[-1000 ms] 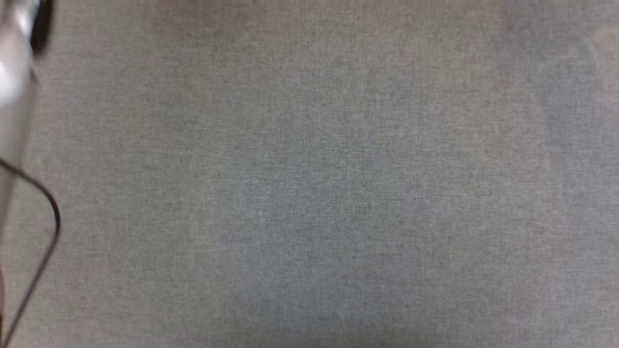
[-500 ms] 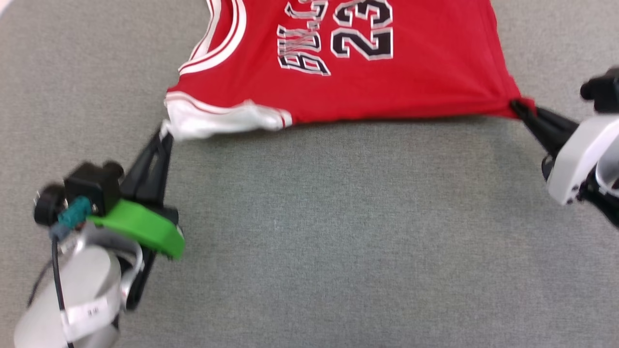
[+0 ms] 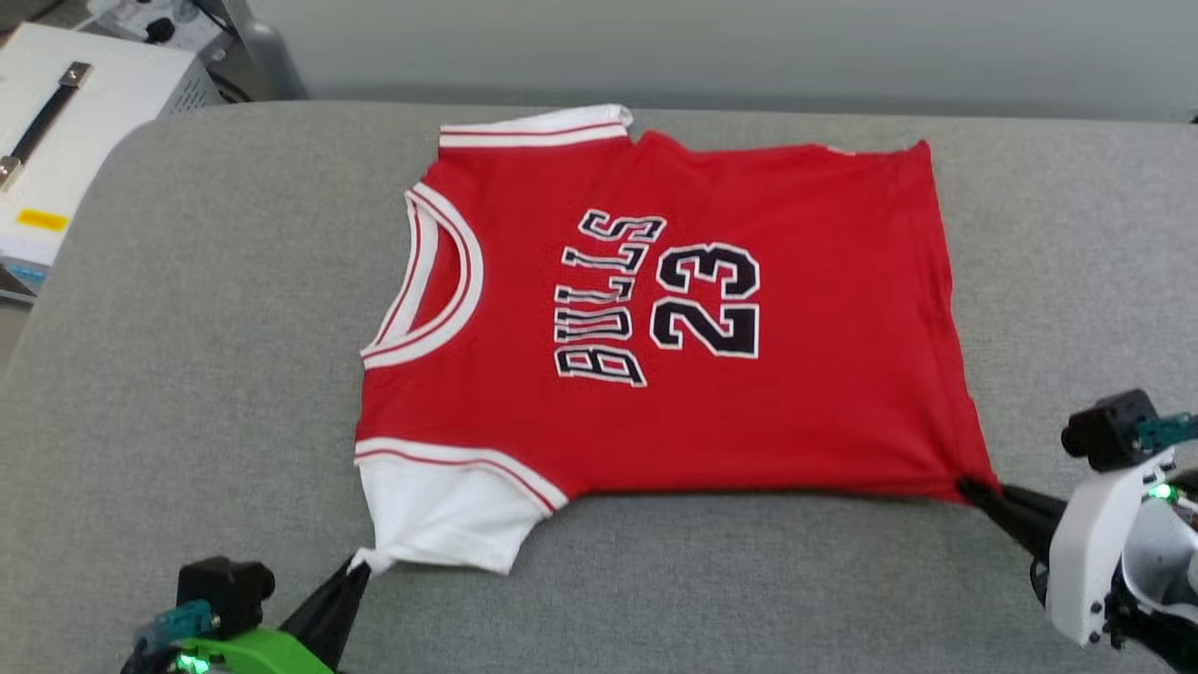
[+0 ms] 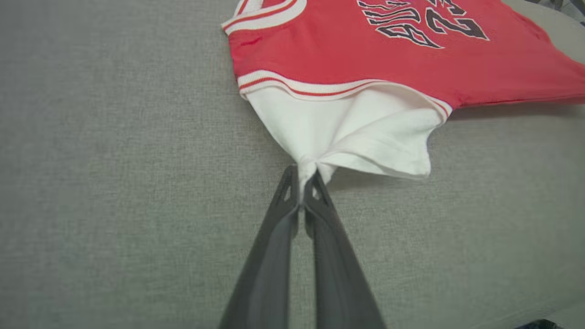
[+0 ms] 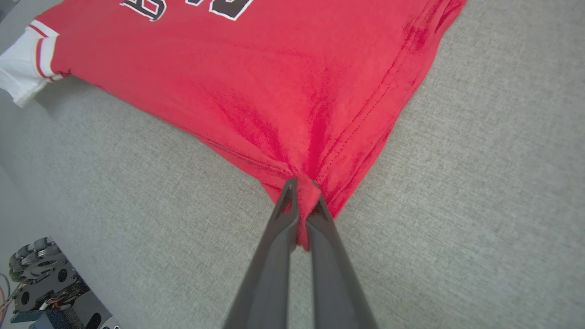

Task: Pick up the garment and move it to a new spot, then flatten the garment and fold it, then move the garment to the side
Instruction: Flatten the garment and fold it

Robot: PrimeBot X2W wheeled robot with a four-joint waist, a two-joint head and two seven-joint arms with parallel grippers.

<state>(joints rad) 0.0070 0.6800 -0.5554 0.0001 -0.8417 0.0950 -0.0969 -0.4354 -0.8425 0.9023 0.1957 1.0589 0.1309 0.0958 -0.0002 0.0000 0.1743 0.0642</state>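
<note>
The garment (image 3: 767,412) is a red jersey T-shirt with white sleeves and black "BULLS 23" lettering. It lies spread front-up on the grey cushioned surface (image 3: 187,356), collar toward the left. My left gripper (image 3: 360,566) is shut on the corner of the near white sleeve (image 4: 347,123), which bunches at the left gripper (image 4: 304,176) tips. My right gripper (image 3: 969,487) is shut on the near hem corner of the garment (image 5: 292,100), red cloth pinched at the right gripper (image 5: 302,185) tips.
A white box with a dark handle (image 3: 75,103) stands off the surface's far left corner, with grey equipment (image 3: 168,19) behind it. The surface's back edge meets a pale wall. A wheeled base part (image 5: 41,269) shows below the near edge.
The head camera has tilted up, from bare grey fabric to the whole shirt. Both grippers stay shut on the same sleeve corner and hem corner.
</note>
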